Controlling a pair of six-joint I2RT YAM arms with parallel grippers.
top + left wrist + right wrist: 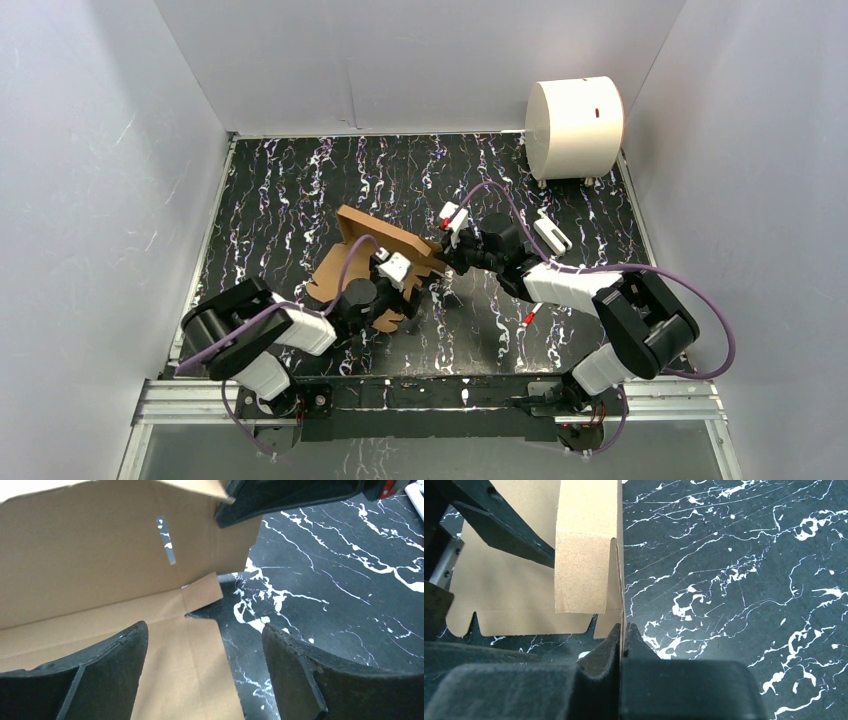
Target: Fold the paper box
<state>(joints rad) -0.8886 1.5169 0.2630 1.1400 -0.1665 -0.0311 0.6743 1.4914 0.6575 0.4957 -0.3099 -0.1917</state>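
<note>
The paper box (395,237) is brown cardboard, half raised at the table's middle. In the left wrist view one panel (100,555) with a narrow slot stands upright, and a creased flap (195,670) lies flat on the table. My left gripper (204,626) hovers open over that flap's right edge, holding nothing. It sits at the box's near side (405,283). My right gripper (623,630) is shut on the thin edge of the upright panel (524,590). From above, it meets the box's right end (443,255).
A large white cylinder (573,127) stands at the back right corner. The black marbled table (300,190) is walled by white panels on three sides. A small white part (552,236) lies behind the right arm.
</note>
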